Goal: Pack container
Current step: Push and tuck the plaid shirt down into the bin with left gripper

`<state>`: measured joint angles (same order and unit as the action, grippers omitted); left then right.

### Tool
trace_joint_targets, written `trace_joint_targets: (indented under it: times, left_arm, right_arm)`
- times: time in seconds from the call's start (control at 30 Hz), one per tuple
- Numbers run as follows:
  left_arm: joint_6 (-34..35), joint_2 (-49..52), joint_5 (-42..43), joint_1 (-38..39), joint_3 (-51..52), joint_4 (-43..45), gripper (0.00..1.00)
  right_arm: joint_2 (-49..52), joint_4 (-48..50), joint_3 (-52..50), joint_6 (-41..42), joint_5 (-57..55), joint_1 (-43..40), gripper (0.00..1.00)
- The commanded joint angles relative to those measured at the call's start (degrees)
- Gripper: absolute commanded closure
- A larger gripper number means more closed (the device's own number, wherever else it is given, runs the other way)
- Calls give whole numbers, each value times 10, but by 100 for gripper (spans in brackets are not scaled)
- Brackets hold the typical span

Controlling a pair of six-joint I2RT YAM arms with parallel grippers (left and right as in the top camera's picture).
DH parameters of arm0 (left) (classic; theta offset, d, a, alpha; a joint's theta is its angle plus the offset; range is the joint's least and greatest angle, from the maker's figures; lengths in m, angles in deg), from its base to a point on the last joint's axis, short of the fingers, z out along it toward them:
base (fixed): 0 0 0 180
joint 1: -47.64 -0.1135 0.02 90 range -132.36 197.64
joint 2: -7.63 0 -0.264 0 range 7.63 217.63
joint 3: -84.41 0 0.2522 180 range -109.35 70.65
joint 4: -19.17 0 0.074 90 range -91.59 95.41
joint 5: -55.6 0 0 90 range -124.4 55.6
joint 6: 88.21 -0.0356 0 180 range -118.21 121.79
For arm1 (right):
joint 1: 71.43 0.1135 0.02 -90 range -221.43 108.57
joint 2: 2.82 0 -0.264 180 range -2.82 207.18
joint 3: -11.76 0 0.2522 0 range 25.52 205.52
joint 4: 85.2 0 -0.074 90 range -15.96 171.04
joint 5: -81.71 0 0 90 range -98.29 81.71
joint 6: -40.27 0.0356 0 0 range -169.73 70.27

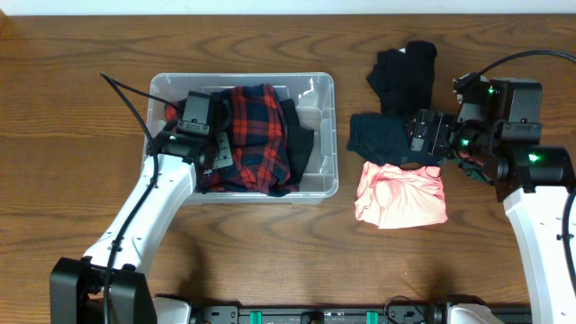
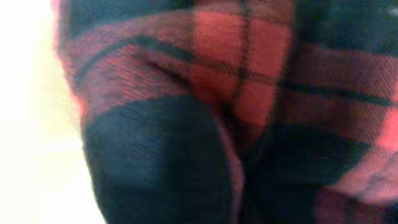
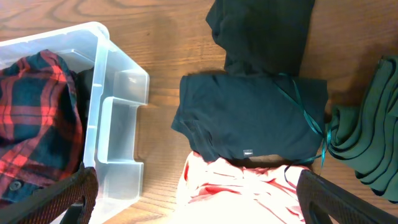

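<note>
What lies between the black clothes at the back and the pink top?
A folded dark shirt lies between the black clothes and the pink top, touching the pink top's edge. The overhead and right wrist views both show it.

In the left wrist view a red-and-navy plaid flannel shirt (image 2: 236,93) fills the whole picture, blurred, its left margin washed out in white glare; the left gripper's fingers cannot be made out there. From overhead the left gripper (image 1: 209,137) is buried under its own black wrist housing above the shirt, so how its jaws stand cannot be told. A black garment (image 1: 301,144) inside the clear rectangular plastic container (image 1: 245,77) is largely covered by the plaid. In the right wrist view the right gripper (image 3: 199,208) shows only black fingertips (image 3: 62,199), cut by the lower edge and spread to opposite corners. There a folded dark green garment (image 3: 373,137) is cut by the right edge and a crumpled pink garment (image 3: 249,193) by the lower edge.
</note>
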<state>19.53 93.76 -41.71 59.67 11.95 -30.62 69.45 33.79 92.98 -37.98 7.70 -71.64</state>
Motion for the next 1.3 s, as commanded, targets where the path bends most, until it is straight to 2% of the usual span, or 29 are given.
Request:
trace_joint_targets:
  times: [0.0, 0.13, 0.4, 0.63, 0.83, 1.13, 1.27]
  left_arm:
    - [-27, 2, -27, -7, 9, -17, 44]
    - [-27, -23, 23, -7, -2, -30, 36]
    - [-18, -131, 138, -7, -36, -49, 35]
    - [-12, -158, 153, 9, -34, -53, 35]
    - [-12, -85, 152, 29, -21, -53, 36]
    - [-12, 126, 153, 32, -15, -35, 36]
    - [-12, 179, 156, 31, -19, -36, 36]
  right_arm:
    - [0, 0, 9, 6, -2, -5, 1]
    - [0, 0, 9, 6, -2, -5, 1]
    - [0, 0, 9, 6, -2, -5, 1]
    - [0, 0, 9, 6, -2, -5, 1]
    - [0, 0, 9, 6, -2, -5, 1]
    - [0, 0, 9, 6, -1, -5, 1]
    - [0, 0, 9, 6, -2, -5, 1]
